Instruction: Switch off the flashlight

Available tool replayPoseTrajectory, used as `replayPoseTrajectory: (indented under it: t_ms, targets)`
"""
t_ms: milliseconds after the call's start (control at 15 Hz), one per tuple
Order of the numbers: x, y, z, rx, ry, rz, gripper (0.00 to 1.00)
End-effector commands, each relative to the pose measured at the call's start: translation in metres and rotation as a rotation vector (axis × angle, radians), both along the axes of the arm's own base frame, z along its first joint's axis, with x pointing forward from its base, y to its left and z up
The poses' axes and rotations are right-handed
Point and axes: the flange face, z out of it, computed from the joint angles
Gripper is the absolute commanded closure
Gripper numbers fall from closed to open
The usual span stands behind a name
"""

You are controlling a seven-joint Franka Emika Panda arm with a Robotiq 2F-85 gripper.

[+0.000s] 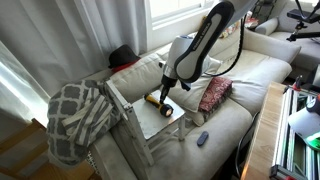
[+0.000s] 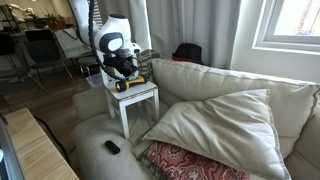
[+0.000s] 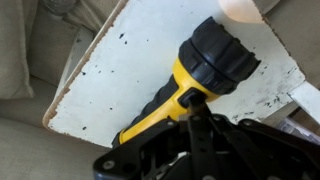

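Observation:
The flashlight (image 3: 200, 70) lies on its side on a small white chair (image 3: 120, 70). It has a yellow body and a wider black head, which points towards the chair's edge. My gripper (image 3: 193, 103) is right above it, fingers together, with the tips pressed on the dark switch on the yellow body. It holds nothing. Both exterior views show the flashlight (image 1: 157, 100) (image 2: 128, 85) under the gripper (image 1: 166, 88) (image 2: 122, 74) on the chair (image 1: 168, 124) (image 2: 143, 96). The light is on.
The chair stands on a beige sofa (image 1: 240, 95). A red patterned pillow (image 1: 214, 93) and a large beige cushion (image 2: 220, 125) lie beside it. A small dark grey remote-like object (image 1: 202, 138) (image 2: 112, 147) rests on the seat. A checked blanket (image 1: 78, 118) hangs over the armrest.

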Motion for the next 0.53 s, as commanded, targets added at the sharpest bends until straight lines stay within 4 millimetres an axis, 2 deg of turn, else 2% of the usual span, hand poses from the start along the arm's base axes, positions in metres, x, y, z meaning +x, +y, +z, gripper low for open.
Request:
replayPoseTrajectory:
  t_ms: [0,467]
  targets:
    - [0.0018,0.0047,-0.0203,0.007,0.032,0.003,1.00]
    - [0.0022,0.0049,-0.0286,-0.044,0.083,0.003,1.00]
